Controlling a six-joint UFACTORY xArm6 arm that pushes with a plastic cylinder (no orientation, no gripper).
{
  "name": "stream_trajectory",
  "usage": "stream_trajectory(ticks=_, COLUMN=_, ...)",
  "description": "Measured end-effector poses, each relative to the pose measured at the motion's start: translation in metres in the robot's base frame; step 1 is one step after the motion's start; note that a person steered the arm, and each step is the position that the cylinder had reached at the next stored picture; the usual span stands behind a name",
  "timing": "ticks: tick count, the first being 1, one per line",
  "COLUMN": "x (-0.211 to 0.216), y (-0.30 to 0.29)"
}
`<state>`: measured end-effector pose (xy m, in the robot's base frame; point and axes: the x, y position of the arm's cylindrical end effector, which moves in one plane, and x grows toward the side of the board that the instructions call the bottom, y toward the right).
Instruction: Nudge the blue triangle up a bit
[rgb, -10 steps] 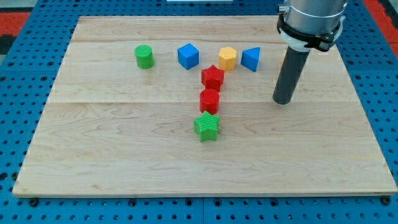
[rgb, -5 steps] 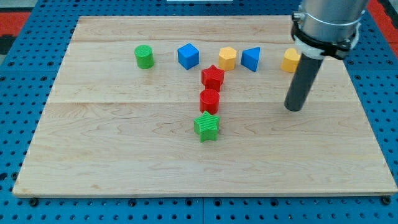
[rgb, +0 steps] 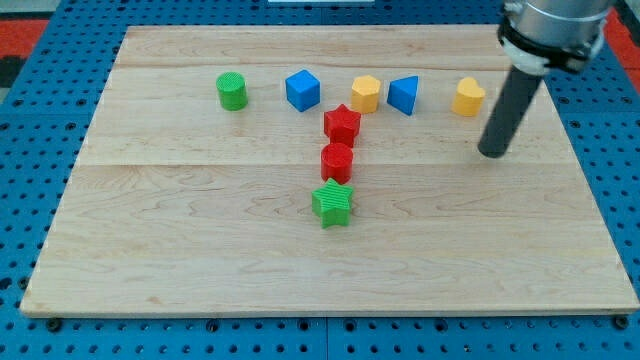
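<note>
Hovering: my tip (rgb: 492, 153) (rt of blue triangle (rgb: 403, 95))

pale wood board (rgb: 200, 260), planks running left to right, grain visible, seams faint. board fills most of view, narrower at top edge, wider at bottom. under it blue pegboard (rgb: 30, 330) with rows of small dark holes, showing along left, right and bottom edges. red patch (rgb: 22, 28) beyond top left corner, another past top right corner. light even, soft, short shadows on wood. no walls or windows in view.
</note>
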<state>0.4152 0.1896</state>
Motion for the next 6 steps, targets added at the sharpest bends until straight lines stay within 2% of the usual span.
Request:
stream_trajectory(ticks=3, x=-0.03, y=-0.065)
stream_trajectory(ticks=4, x=-0.056, y=-0.089)
stream_trajectory(ticks=6, x=-0.045, y=-0.117)
